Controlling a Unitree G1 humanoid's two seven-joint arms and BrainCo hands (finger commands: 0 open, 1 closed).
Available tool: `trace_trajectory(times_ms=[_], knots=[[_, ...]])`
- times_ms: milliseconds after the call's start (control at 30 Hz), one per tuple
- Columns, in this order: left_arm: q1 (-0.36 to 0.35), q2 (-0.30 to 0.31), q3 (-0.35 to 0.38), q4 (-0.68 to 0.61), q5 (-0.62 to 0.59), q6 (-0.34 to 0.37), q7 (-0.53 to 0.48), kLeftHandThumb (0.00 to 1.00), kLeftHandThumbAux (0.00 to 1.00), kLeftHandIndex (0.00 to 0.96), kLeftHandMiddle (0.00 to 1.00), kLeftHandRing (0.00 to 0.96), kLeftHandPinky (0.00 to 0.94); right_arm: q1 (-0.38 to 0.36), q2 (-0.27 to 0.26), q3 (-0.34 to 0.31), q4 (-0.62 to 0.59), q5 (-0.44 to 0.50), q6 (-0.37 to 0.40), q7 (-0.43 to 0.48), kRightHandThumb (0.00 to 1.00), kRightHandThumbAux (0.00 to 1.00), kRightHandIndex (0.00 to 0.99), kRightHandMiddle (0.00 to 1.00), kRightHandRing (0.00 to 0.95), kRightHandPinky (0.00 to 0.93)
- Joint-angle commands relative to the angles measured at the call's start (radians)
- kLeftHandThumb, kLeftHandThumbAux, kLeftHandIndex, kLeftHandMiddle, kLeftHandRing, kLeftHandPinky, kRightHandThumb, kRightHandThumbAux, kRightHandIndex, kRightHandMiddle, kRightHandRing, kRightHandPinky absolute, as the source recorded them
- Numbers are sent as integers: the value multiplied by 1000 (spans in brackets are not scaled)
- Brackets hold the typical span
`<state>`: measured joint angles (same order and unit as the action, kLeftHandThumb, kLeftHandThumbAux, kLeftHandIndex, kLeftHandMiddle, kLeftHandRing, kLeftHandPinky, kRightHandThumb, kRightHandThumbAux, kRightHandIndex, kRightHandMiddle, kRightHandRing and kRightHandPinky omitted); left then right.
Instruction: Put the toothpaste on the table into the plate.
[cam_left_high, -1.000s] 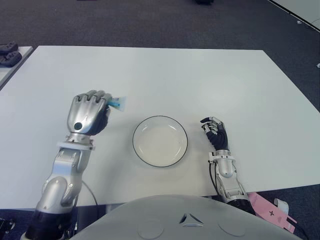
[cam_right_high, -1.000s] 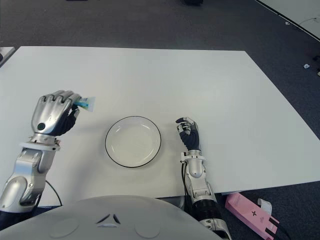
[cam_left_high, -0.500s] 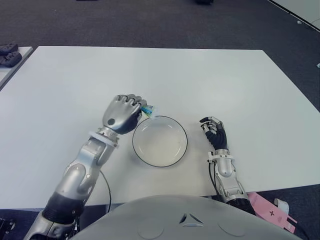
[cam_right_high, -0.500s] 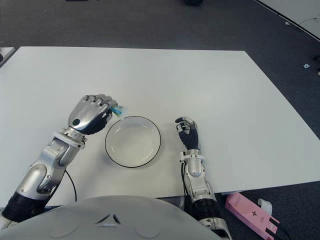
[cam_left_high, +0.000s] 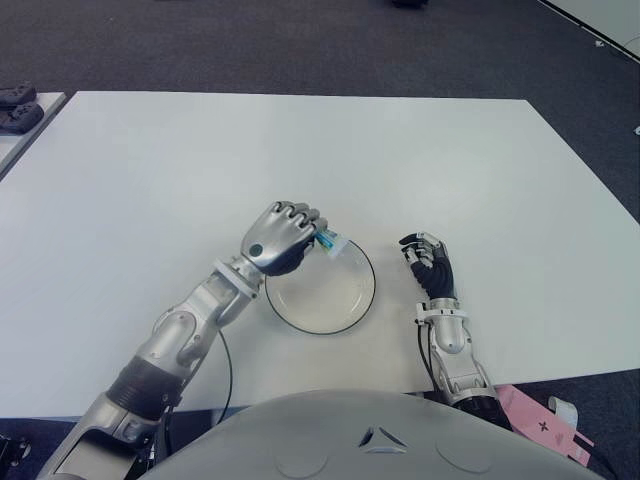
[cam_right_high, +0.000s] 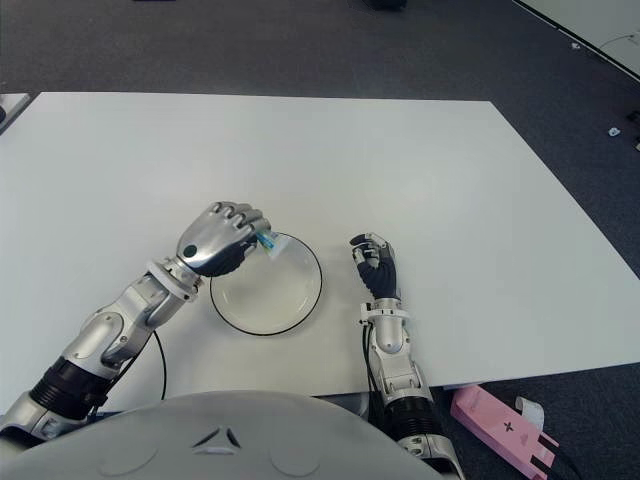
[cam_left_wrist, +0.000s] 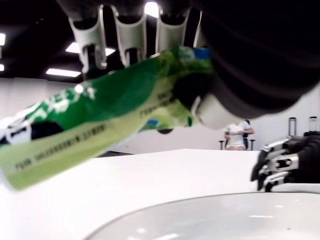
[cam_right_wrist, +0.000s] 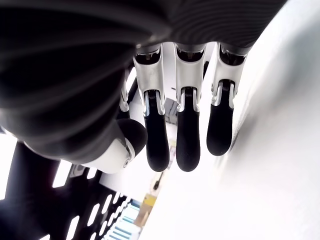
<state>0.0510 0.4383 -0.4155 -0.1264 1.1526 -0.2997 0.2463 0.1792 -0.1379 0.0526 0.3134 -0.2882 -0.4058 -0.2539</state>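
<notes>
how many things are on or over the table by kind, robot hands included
toothpaste tube: 1, held in the left hand above the plate's rim
plate: 1
robot hands: 2, the right hand idle to the right of the plate
total: 4

Even, bright overhead light falls on the white desk (cam_left_high: 400, 150), which reads an even pale grey in the eye views, with only faint, soft shadows under the left hand (cam_left_high: 284, 238) and beside the right hand (cam_left_high: 428, 264). The dark carpet beyond the desk stays dim by contrast. In the left wrist view ceiling lamps (cam_left_wrist: 152, 9) glare as hot white patches behind the fingers, and the toothpaste (cam_left_wrist: 95, 117) held close to the lens is soft and out of focus. In the right wrist view the fingers (cam_right_wrist: 187, 135) are dark against a washed-out desk, with a blurred background.
</notes>
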Motion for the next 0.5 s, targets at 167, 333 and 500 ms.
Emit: trace_trajectory(times_ms=[167, 333, 500], knots=[[-25, 33, -87, 84, 42, -59, 47, 714, 706, 441, 887, 877, 879, 32, 8, -1, 26, 5, 39, 8, 693, 738, 423, 453, 457, 465], [-47, 67, -122, 109, 84, -90, 76, 712, 707, 441, 888, 886, 887, 33, 5, -1, 27, 8, 39, 14, 693, 738, 423, 453, 458, 468], [-48, 101, -146, 104, 104, -89, 34, 711, 708, 441, 884, 890, 887, 33, 6, -4, 26, 16, 48, 23, 691, 738, 421, 451, 455, 462]])
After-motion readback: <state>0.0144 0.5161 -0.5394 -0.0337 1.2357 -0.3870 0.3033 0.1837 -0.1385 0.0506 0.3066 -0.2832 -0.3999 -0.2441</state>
